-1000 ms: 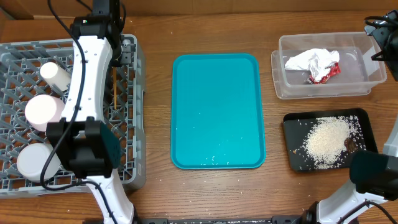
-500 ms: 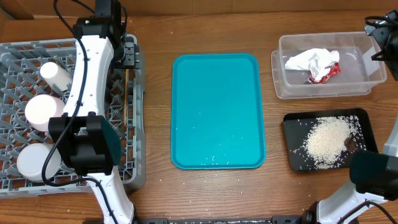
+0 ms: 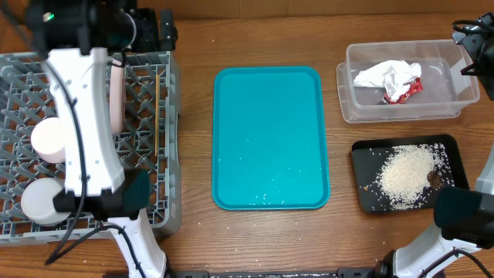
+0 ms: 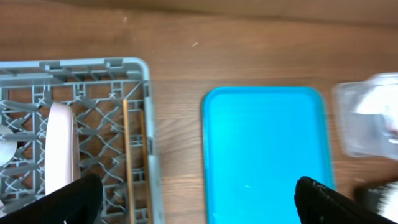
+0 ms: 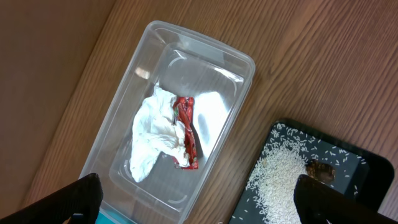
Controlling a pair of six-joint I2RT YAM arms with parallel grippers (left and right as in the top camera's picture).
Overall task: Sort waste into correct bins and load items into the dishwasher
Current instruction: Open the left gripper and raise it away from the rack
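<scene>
The grey dish rack [image 3: 15, 93] at the left holds a pink plate [image 3: 116, 96] on edge, two whitish bowls [image 3: 50, 139] and the chopsticks [image 3: 158, 100] lying along its right side. My left gripper [image 4: 199, 208] hangs open and empty high above the rack's far right corner; the plate [image 4: 61, 149] and chopsticks [image 4: 127, 155] show below it. My right gripper [image 5: 205, 208] is open and empty above the clear tub [image 5: 236, 68], which holds white paper [image 5: 152, 143] and a red wrapper [image 5: 186, 130]. The black tray [image 5: 367, 162] carries rice [image 5: 277, 180] and a brown scrap [image 5: 320, 169].
A teal tray [image 3: 270, 116] lies in the middle of the wooden table with a few rice grains [image 3: 266, 198] near its front edge. The left arm's white links [image 3: 85, 131] stretch over the rack. The tub [image 3: 463, 96] and black tray [image 3: 363, 154] sit at the right.
My left gripper opened and let go of the chopsticks, which now lie in the rack. It then rose and drew back toward the far edge. The right arm has not moved.
</scene>
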